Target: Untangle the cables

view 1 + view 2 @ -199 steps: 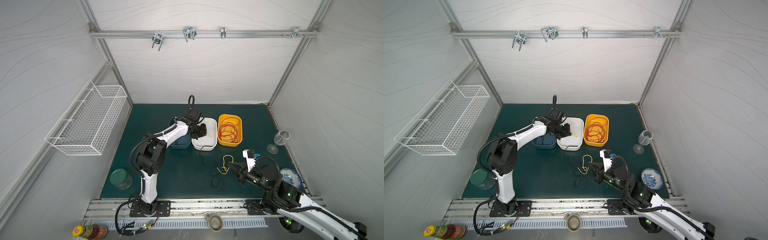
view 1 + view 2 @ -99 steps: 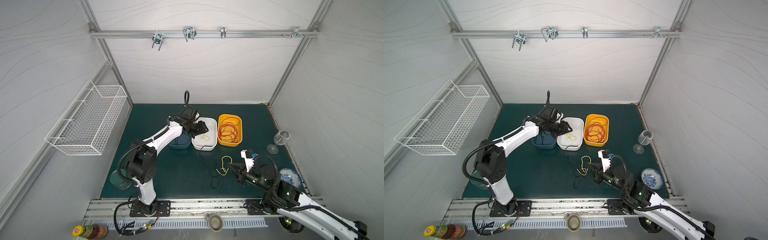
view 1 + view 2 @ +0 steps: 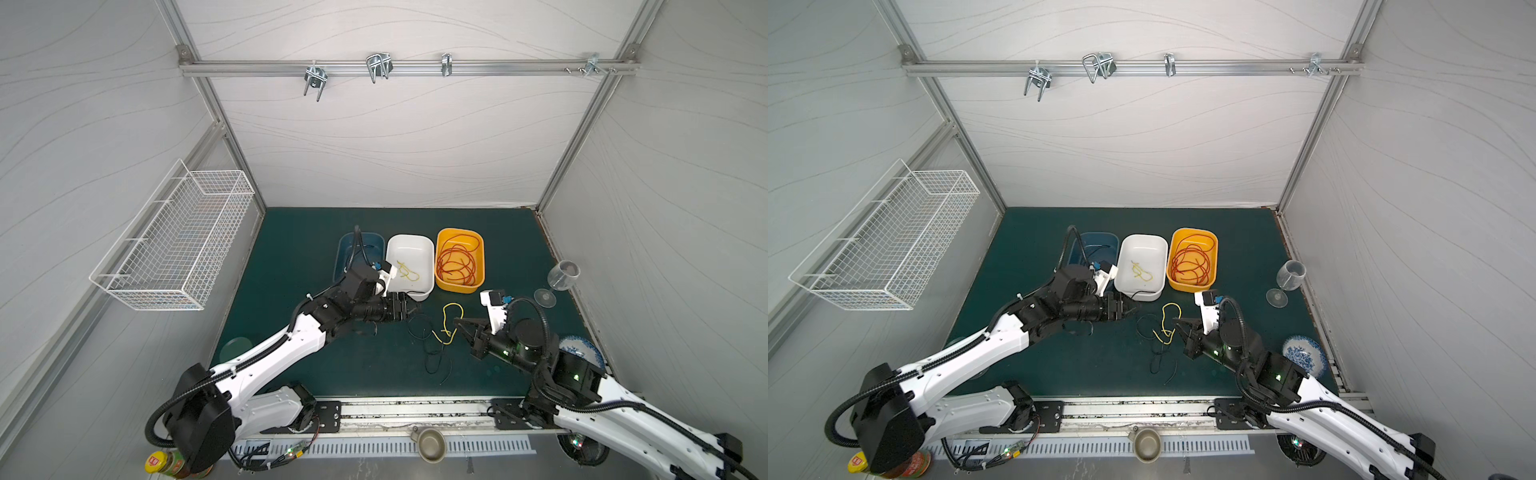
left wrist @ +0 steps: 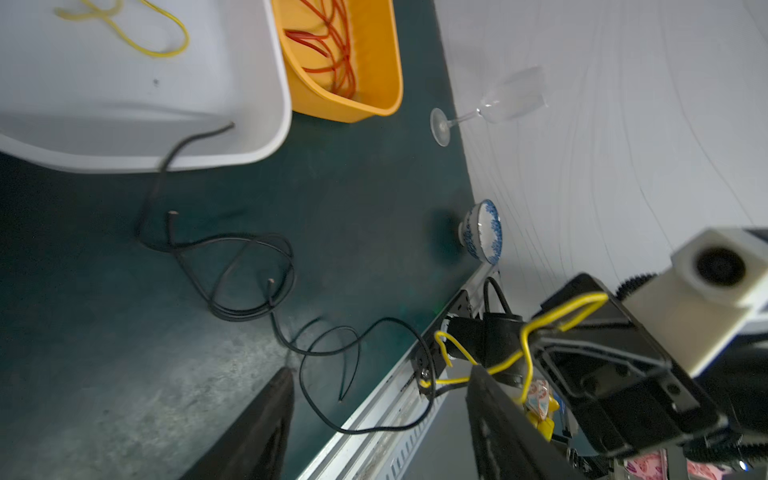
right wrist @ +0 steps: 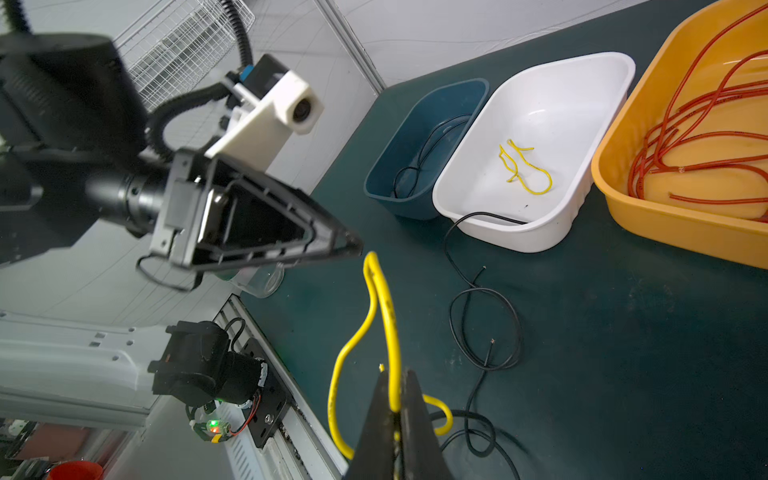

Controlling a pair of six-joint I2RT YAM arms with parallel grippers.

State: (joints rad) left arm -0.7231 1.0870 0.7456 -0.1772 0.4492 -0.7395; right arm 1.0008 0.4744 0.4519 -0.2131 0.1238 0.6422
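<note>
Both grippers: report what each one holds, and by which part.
The right gripper is shut on the yellow cable, pinching one strand just below its raised loop. The left gripper is open and holds nothing.

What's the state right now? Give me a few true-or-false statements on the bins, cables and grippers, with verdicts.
1. The orange plastic bin holds the red cables. True.
2. The right gripper is open and empty. False: its jaws are shut on a looped yellow cable.
3. The white plastic bin is empty. False: a short yellow cable lies in it.
4. The left gripper has its jaws apart and holds nothing. True.
5. The dark blue plastic bin holds a thin black cable. True.
</note>
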